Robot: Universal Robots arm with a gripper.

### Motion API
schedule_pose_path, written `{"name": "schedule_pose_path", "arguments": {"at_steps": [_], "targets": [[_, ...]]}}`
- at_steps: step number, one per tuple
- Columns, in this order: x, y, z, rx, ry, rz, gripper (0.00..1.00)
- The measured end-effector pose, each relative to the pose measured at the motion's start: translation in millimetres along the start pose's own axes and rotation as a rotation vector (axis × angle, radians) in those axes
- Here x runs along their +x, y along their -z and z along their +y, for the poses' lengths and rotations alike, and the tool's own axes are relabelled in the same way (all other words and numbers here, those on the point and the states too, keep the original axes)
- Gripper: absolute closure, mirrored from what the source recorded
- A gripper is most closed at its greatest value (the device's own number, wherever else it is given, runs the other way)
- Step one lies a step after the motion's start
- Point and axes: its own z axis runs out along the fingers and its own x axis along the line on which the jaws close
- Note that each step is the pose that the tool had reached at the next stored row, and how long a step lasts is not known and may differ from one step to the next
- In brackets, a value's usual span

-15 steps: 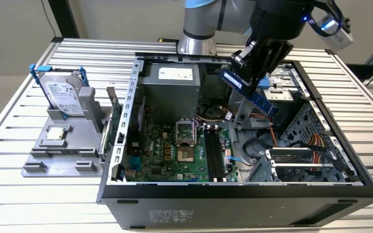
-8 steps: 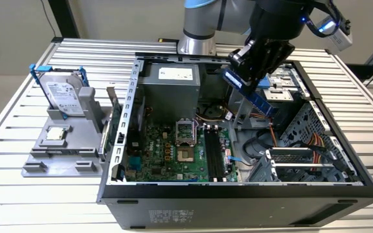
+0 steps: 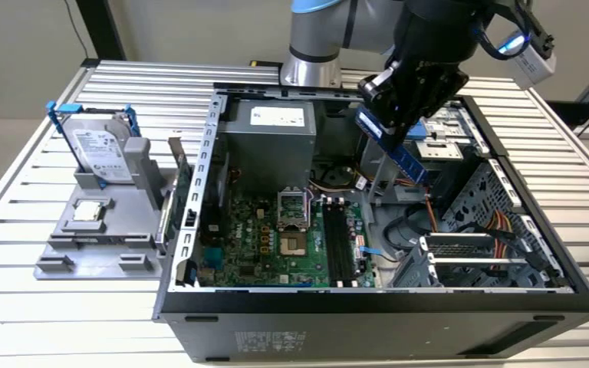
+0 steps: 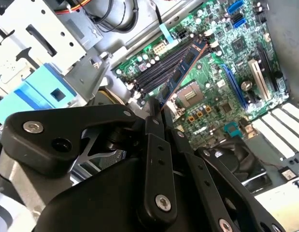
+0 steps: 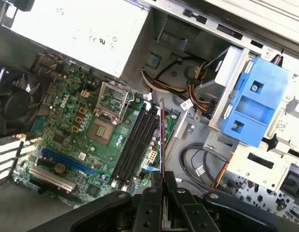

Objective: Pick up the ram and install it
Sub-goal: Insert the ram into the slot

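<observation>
Tightly, the jaws pinch the ram (image 4: 183,71) above the motherboard (image 4: 226,104).

Gripped middle of ram (image 5: 162,137) hidden inside pincer (image 5: 162,180)

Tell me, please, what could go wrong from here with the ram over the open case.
The gripper holds the ram near its middle, tilted above the case, so it may meet the black slots skewed and not seat. Loose cables near the slots could snag it on the way down.
</observation>
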Motion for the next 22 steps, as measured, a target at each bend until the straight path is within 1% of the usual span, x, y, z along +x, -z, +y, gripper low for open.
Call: {"name": "schedule_pose_path", "arguments": {"at_steps": [18, 22], "targets": [[0.0, -0.1, 0.0, -0.006, -0.202, 0.0009, 1.0], [0.0, -0.1, 0.0, -0.0071, -0.238, 0.0011, 1.0]]}}
